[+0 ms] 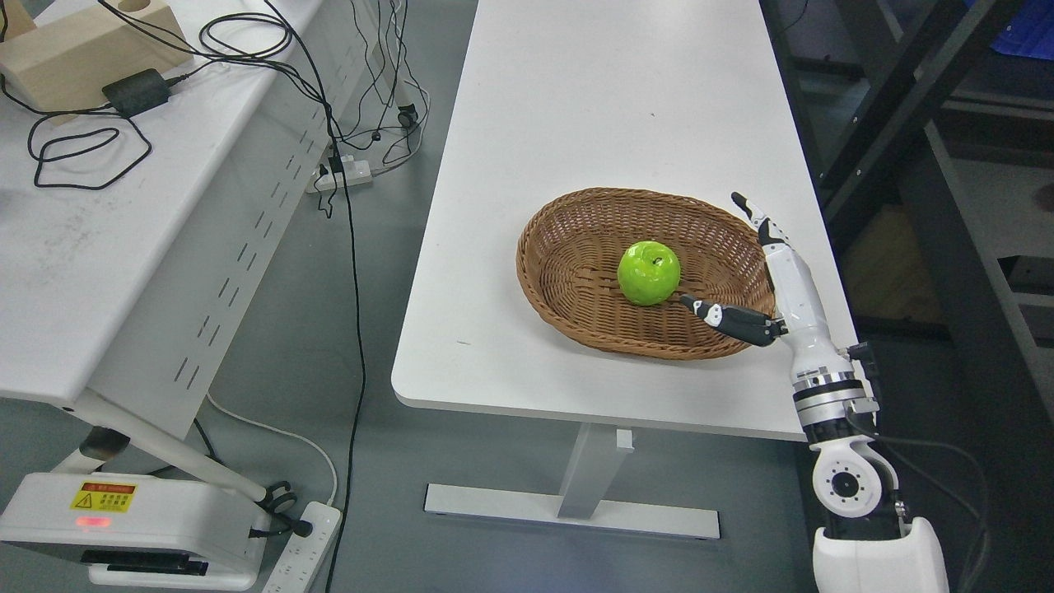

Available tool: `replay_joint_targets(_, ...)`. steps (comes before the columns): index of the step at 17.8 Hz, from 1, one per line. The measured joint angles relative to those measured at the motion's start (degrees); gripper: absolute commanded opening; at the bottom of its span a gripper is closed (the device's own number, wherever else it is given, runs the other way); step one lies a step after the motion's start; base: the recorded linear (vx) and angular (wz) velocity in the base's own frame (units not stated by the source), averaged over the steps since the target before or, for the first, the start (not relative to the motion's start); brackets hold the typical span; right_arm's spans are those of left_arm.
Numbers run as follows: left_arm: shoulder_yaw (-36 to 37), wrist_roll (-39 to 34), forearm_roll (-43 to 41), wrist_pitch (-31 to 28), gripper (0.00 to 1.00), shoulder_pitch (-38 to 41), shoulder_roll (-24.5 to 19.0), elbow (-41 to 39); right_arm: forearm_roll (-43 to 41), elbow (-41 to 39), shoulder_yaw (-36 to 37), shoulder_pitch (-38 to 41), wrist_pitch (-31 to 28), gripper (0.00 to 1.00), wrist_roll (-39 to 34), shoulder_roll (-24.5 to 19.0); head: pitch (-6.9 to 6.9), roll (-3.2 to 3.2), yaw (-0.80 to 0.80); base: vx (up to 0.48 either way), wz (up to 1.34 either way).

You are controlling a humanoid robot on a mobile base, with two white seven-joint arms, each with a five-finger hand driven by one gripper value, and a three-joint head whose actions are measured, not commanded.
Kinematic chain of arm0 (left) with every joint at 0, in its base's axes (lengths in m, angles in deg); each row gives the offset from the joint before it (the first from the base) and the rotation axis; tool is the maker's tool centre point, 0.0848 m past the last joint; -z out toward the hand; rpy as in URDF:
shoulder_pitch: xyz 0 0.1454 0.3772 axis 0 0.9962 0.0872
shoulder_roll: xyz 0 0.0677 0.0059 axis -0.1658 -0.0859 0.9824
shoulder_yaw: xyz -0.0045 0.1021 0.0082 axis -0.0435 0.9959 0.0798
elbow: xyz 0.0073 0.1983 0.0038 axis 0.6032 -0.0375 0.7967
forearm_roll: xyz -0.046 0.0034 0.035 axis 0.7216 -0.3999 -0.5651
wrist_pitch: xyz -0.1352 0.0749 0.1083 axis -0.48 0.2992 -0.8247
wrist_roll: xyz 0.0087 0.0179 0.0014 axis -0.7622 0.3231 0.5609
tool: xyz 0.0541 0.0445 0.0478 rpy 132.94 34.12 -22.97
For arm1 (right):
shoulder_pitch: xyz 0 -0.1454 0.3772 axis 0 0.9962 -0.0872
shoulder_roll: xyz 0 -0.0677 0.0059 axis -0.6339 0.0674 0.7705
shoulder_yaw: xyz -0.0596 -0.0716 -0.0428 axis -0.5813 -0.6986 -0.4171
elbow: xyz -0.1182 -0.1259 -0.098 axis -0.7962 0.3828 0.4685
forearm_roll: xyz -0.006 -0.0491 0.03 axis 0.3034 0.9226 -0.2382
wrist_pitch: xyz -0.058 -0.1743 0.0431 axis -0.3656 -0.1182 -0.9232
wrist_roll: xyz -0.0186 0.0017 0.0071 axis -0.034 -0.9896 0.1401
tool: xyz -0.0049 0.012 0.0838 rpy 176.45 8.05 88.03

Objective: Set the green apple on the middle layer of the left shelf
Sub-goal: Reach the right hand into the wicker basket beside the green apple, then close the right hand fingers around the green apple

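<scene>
- Right hand (762, 284) rises from the lower right over the basket's (568, 296) right rim, fingers spread, holding nothing.
- Green apple (649, 273) sits mid-basket, just left of the thumb tip, not touched.
- Best approach, I judge: slide left, wrap the fingers round the apple, then lift clear of the rim.

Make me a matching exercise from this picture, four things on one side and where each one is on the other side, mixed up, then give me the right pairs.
Things:
1. green apple
2. wicker basket
3. right hand
4. wooden block

Places:
A. on the left table, upper left corner of the view, beside a black adapter
B. on the white middle table, near its right edge
C. inside the basket, near its middle
D. at the basket's right rim, fingers spread, holding nothing

Pairs: 1-C, 2-B, 3-D, 4-A
</scene>
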Motion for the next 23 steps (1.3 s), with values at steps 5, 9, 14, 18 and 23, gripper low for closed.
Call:
replay_joint_targets(5, -0.01, 0.0, 0.0, 0.0, 1.0, 0.0, 0.0, 0.0, 2.78, 4.85, -3.45, -3.76, -1.92, 1.0, -0.82, -1.33, 0.0, 0.0, 0.0, 0.051, 0.0)
replay_joint_targets(9, 0.0, 0.0, 0.0, 0.0, 1.0, 0.0, 0.0, 0.0, 5.54, 9.93, -5.91, -7.09, -2.15, 1.0, -1.03, -2.11, 0.0, 0.0, 0.0, 0.011, 0.0)
replay_joint_targets(14, 0.01, 0.0, 0.0, -0.01, 1.0, 0.0, 0.0, 0.0, 7.3, 15.63, -8.01, -10.05, -2.22, 1.0, -1.05, -2.59, 0.0, 0.0, 0.0, 0.0, 0.0)
replay_joint_targets(18, 0.02, 0.0, 0.0, -0.02, 1.0, 0.0, 0.0, 0.0, 7.93, 19.68, -9.31, -12.12, -4.18, 0.95, -1.11, -2.82, 0.0, 0.0, 0.0, 0.0, 0.0)
replay_joint_targets(23, 0.02, 0.0, 0.0, -0.09, 1.0, 0.0, 0.0, 0.0, 8.11, 22.74, -10.05, -12.96, -4.96, 0.46, -0.64, -3.0, 0.0, 0.0, 0.0, 0.0, 0.0)
